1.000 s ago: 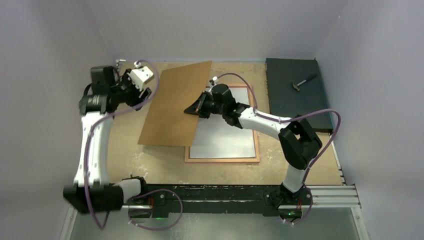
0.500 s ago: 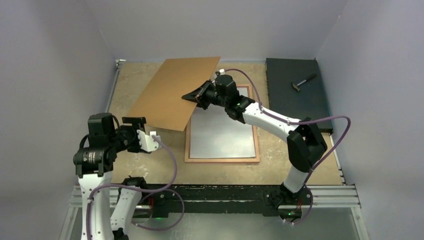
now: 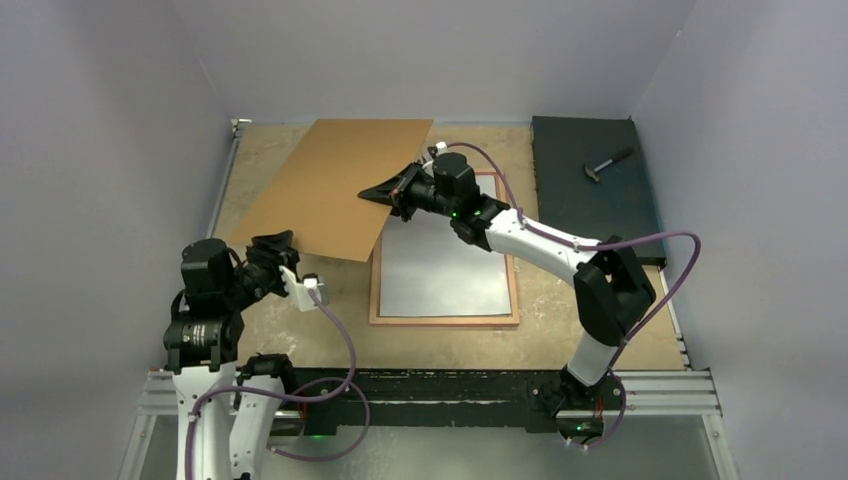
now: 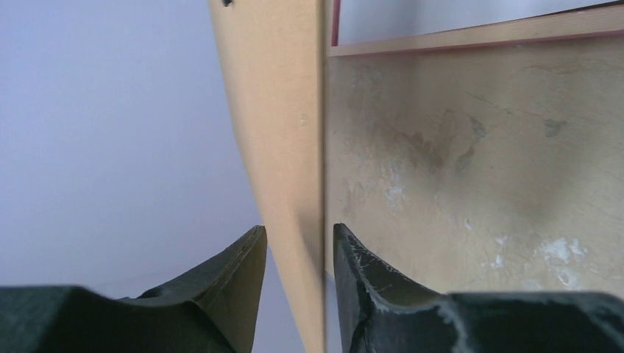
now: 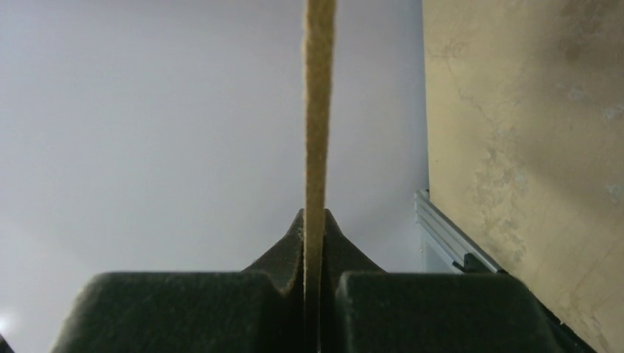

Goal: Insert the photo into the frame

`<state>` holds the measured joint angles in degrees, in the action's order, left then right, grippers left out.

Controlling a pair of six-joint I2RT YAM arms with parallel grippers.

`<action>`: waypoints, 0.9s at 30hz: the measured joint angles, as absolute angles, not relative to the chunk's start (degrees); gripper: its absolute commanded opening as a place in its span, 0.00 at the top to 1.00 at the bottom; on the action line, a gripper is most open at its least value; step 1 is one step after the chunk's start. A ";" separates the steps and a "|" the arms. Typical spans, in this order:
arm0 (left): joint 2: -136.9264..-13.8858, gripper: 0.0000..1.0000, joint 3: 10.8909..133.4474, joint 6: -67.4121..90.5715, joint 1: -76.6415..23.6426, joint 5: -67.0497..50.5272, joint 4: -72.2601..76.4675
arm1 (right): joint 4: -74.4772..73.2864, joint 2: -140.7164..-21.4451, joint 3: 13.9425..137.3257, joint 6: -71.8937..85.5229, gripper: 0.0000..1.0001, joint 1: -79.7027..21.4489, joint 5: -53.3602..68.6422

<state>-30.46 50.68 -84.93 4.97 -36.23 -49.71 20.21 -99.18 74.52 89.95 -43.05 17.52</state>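
Board (image 3: 325, 185) in right tool (image 3: 372, 193), apparently tilted

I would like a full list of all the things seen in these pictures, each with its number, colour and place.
brown flat backing board: one, brown, tilted, right edge lifted, over the table's back left
rectangular picture frame: one, pale wood-orange rim, pale grey inside, flat at the table's middle
black rectangular mat: one, black, back right
small hammer: one, dark, on the mat
worn wooden table: one, beige, under everything
right pincer: one, black, shut on the board's right edge
left pincer: one, black, open around the board's near edge
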 measured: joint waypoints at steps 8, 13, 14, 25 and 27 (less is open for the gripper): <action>-31.92 1.00 48.86 -84.95 4.95 -36.42 -43.64 | 21.02 -96.47 71.24 91.35 0.97 -42.98 18.20; -30.50 1.00 48.38 -85.82 4.99 -37.43 -40.97 | 20.97 -94.85 69.71 91.07 0.58 -42.63 20.82; -30.20 1.00 48.25 -86.32 5.08 -37.28 -40.93 | 20.93 -94.85 69.71 89.82 0.45 -42.61 22.61; -34.89 1.00 50.02 -89.36 5.21 -37.21 -45.56 | 5.37 -90.08 70.39 64.75 0.01 -42.76 35.62; -35.90 1.00 50.74 -89.34 5.19 -37.26 -45.63 | 2.55 -87.26 70.39 59.81 0.01 -41.60 35.92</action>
<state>-35.90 50.74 -89.34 5.19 -37.26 -45.63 2.55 -87.26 70.39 59.81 -41.60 35.92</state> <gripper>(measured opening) 0.020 0.987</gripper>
